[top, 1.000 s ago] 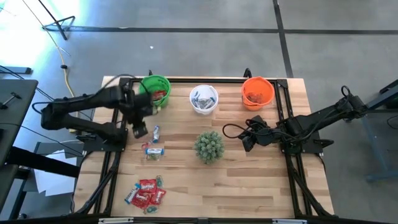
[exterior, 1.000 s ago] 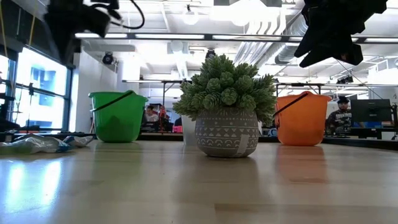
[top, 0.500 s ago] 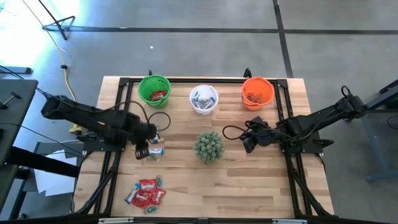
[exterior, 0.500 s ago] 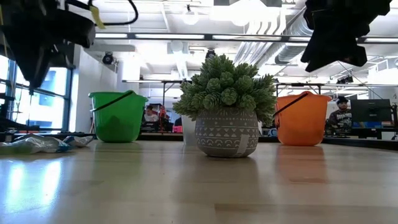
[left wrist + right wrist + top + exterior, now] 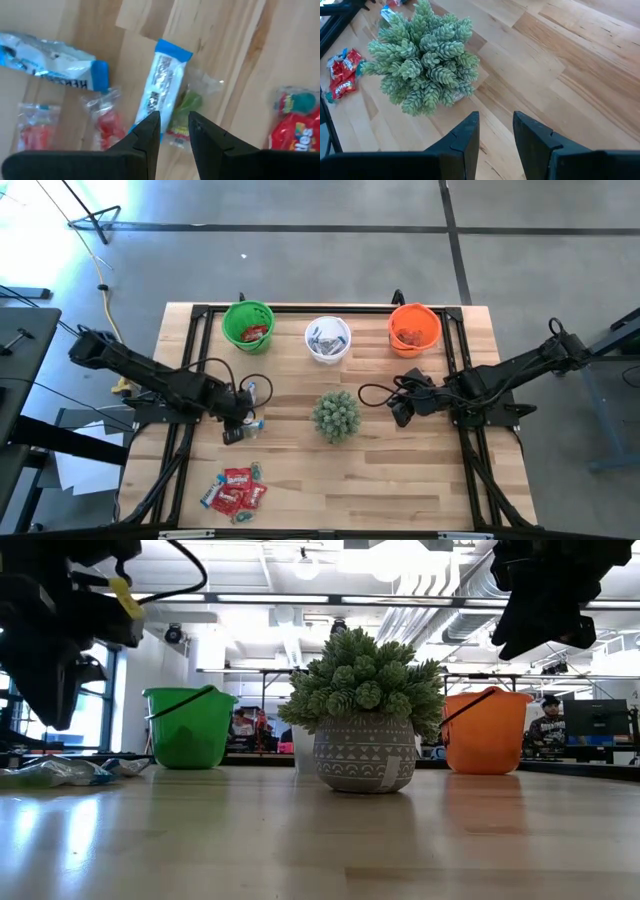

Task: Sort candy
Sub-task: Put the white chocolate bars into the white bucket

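Loose candy lies on the table's left part: a blue-and-white sweet (image 5: 165,87) straight ahead of my left gripper (image 5: 174,131), another (image 5: 50,62) beside it, and clear-wrapped red ones (image 5: 105,120). A red pile (image 5: 235,490) lies near the near edge. My left gripper (image 5: 233,425) hovers over the loose sweets (image 5: 250,408), open by a narrow gap, pointing down. My right gripper (image 5: 397,408) waits right of the spiky plant (image 5: 336,415), open by a narrow gap and holding nothing.
Along the far edge stand a green cup (image 5: 248,325), a white cup (image 5: 327,338) and an orange cup (image 5: 414,328), each with sweets inside. The potted plant (image 5: 365,715) stands mid-table. Bare wood lies between the plant and the near edge.
My left gripper has moved from beside the green cup toward the table's near edge and come down over the loose sweets. The candy has stayed where it was.
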